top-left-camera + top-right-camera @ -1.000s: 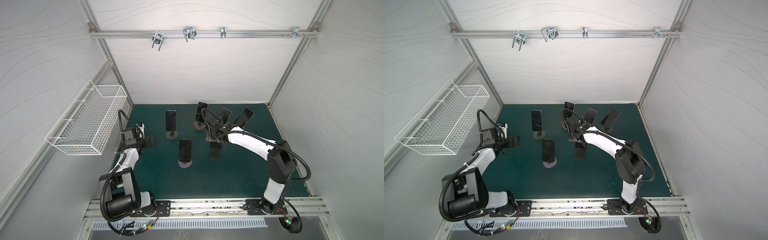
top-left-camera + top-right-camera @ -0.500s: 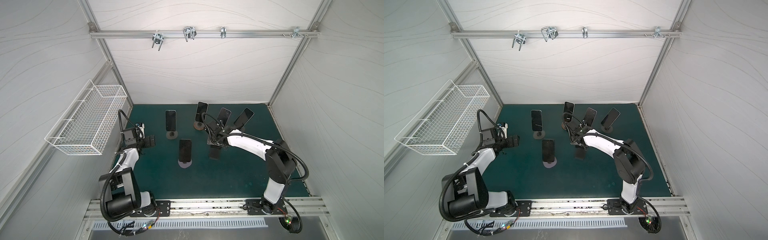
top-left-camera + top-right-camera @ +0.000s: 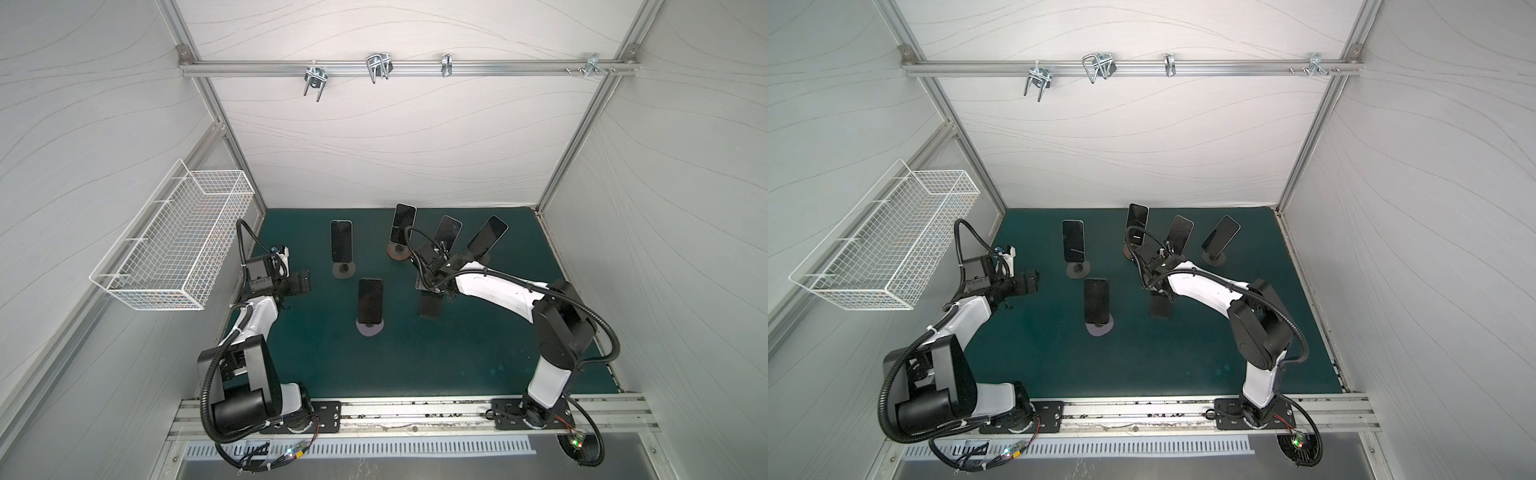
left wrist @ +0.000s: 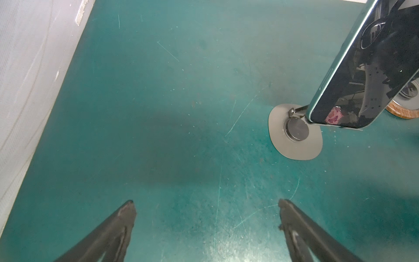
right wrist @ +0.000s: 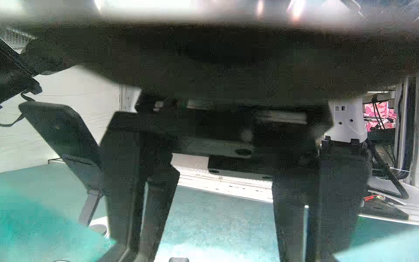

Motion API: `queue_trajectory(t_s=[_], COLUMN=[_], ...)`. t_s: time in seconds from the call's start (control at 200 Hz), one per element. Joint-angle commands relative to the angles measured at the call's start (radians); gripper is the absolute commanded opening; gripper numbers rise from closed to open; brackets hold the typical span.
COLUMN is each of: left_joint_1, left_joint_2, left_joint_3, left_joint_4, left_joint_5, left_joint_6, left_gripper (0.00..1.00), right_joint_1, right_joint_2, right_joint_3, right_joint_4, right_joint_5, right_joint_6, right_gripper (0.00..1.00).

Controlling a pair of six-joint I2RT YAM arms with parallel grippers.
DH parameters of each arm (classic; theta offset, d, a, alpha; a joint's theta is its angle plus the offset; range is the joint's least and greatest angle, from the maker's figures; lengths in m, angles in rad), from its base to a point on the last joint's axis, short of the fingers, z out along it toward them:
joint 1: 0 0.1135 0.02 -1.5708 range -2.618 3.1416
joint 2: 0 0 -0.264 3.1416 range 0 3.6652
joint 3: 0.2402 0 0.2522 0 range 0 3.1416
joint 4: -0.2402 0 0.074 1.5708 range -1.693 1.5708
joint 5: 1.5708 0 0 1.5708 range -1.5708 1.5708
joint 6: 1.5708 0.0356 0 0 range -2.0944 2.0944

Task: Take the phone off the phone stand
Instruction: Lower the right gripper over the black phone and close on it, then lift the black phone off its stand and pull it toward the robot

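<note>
Right jaws: apart and not yet holding the phone (image 3: 430,308), whose lower part showed below the right gripper (image 3: 432,291) in both top views.
Grip check: the right wrist view was filled with dark, blurred shapes, so any contact could not be read there; no clamp on the phone's edges yet is the likely reading.
Phone: propped at a tilt just in front of the wood-based stand (image 3: 397,252), toward the right arm's side of it.
Phone stand: mostly hidden under the gripper and phone; whether the phone was seated on it or already clear could not be told.
Left jaws: wide apart with nothing between them, the fingertips (image 4: 129,208) over bare mat (image 4: 181,113).
Left gripper (image 3: 303,282): well apart from the wood-based stand, on its opposite side from the right gripper.
Other phones (image 3: 370,301): on their own stands around the wood-based stand, two of them close behind the right gripper.
Step in hand: grasp not yet made.
Next move: probably a grip on the phone, then a pull up and along the phone's tilt, so it slid out of the cradle instead of dragging the stand.
Care needed: firm hold on slick edges, and a path that stayed clear of the phones beside the wood-based stand.
</note>
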Motion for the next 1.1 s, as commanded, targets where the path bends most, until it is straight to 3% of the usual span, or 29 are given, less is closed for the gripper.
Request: queue_trajectory(t_s=[0.0,0.165,0.66,1.096], left_joint_1=[0.007,0.006,0.007,0.007], left_joint_2=[-0.007,0.0,-0.001,0.006], left_joint_3=[0.011,0.017,0.018,0.026], left_joint_4=[0.029,0.024,0.02,0.008], left_joint_5=[0.01,0.01,0.007,0.011], left_joint_6=[0.016,0.016,0.015,0.018], left_gripper=[1.0,1.0,0.99,0.98], right_joint_1=[0.009,0.022,0.027,0.042], right_joint_2=[-0.057,-0.129,-0.222,-0.335], right_joint_3=[-0.004,-0.061,-0.001,0.01], right_joint_4=[-0.012,0.112,0.075,0.053], right_joint_5=[0.02,0.019,-0.02,-0.281], right_joint_6=[-0.004,-0.089,-0.22,-0.387], right_gripper=[0.66,0.63,0.57,0.55])
